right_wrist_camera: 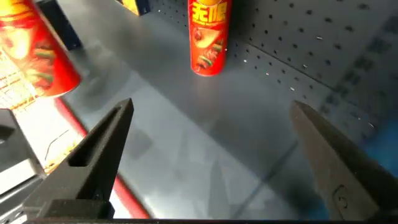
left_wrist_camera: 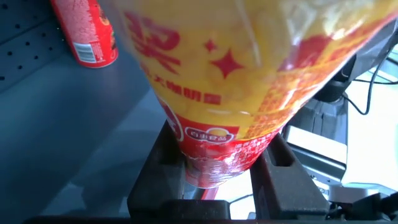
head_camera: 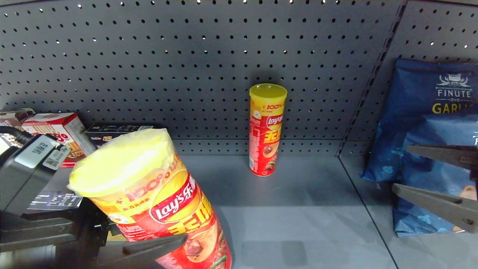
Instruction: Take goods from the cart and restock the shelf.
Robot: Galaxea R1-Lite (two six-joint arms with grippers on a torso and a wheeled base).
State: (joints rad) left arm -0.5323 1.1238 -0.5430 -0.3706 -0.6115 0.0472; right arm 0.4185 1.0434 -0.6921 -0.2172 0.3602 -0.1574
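1. Yellow lid, red body: that's the can (head_camera: 157, 201), right up close to us at the front left of the shelf (head_camera: 298, 209). It is tilted, with its lid end leaning to the left.
2. We've got the left hand (left_wrist_camera: 217, 180) clamped on it. In the left wrist view a dark finger (left_wrist_camera: 155, 180) sits on either side of the can's lower end, and in the head view one finger crosses in front of the red body.
3. The can's base runs off the bottom of the head view, so we cannot tell whether it touches the shelf floor.
4. Look further back: a rear can (head_camera: 266, 130) of the same kind stands upright just in front of the pegboard (head_camera: 186, 56). It stands alone mid-shelf, well apart from the held can.
5. Over on the right, we see the right hand (head_camera: 401, 169) with its two grey fingers spread wide, gripping nothing. It hangs above the shelf floor, just in front of the bags.
6. Those blue bags (head_camera: 422, 112) stand at the right end of the shelf, one overlapping the other, past the seam in the shelf floor.
7. On the far left, against the pegboard, we spot a red-and-white box (head_camera: 59, 130) with a dark box (head_camera: 112, 132) just beside it. Both sit behind the left hand.
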